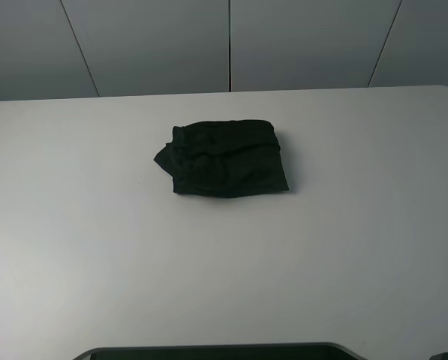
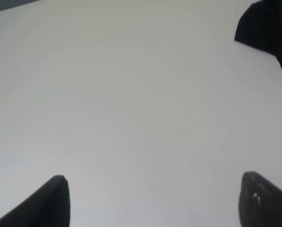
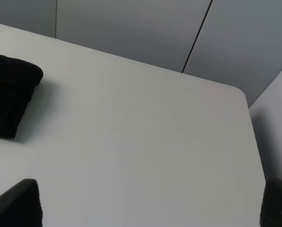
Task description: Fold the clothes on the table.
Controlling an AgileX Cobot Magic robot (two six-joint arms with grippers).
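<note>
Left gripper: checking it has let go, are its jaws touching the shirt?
Apart. The left wrist view shows bare table between the left gripper and the shirt.

A plain white table (image 1: 344,247) with rounded far corners fills the high camera's view, backed by grey wall panels. One thing lies on it: a black T-shirt (image 1: 225,159), folded into a compact, slightly rumpled rectangle, just past the centre toward 12 o'clock, with a loose flap jutting toward 9 o'clock. No print shows on the dark cloth.
</note>
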